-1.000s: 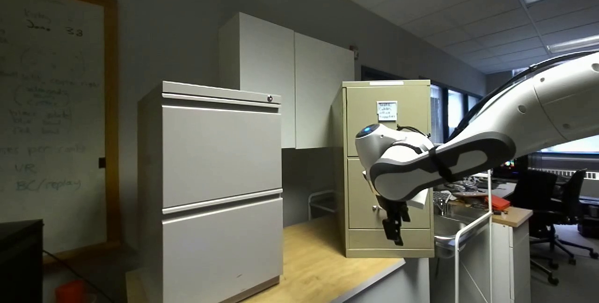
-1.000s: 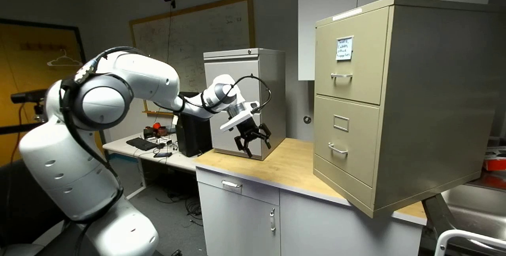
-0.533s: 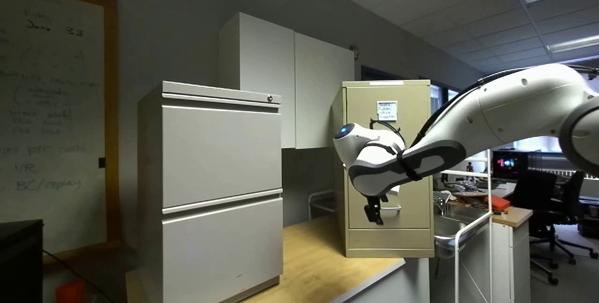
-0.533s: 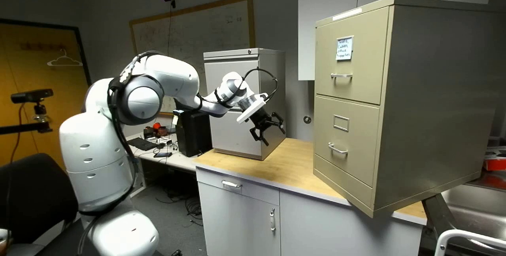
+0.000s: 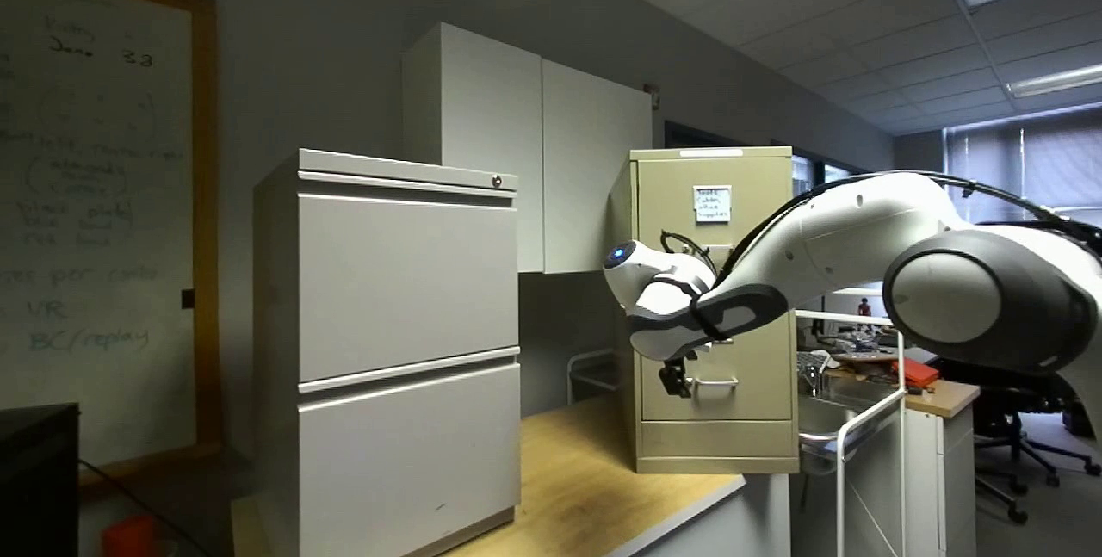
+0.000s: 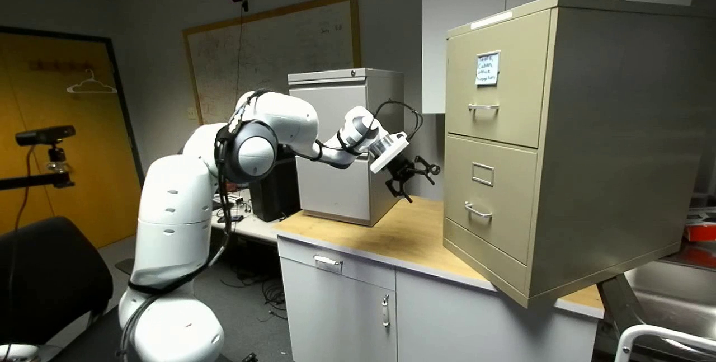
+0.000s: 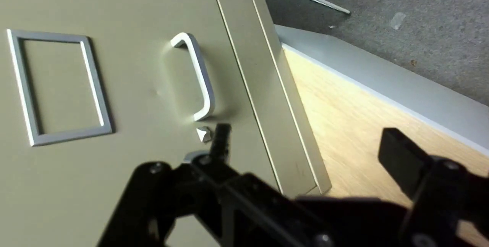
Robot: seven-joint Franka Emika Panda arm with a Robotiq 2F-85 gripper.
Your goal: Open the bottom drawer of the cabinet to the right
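The narrow tan cabinet stands on the counter's right part; it also shows in an exterior view. Its bottom drawer is closed, with a silver handle and empty label holder. In the wrist view the handle lies at upper middle, left of the label-free lower strip, with the label holder further left. My gripper is open and empty, left of the drawer front and apart from it. In the wrist view the gripper has one finger overlapping the drawer front and one over the counter.
A wide grey cabinet stands beside the arm on the wooden counter. White wall cupboards hang behind. A sink and a white rail lie by the tan cabinet. The drawer above bears a white paper.
The arm has reached forward, and my gripper has moved toward the tan cabinet and slightly up. It stays open. The drawer has not moved.
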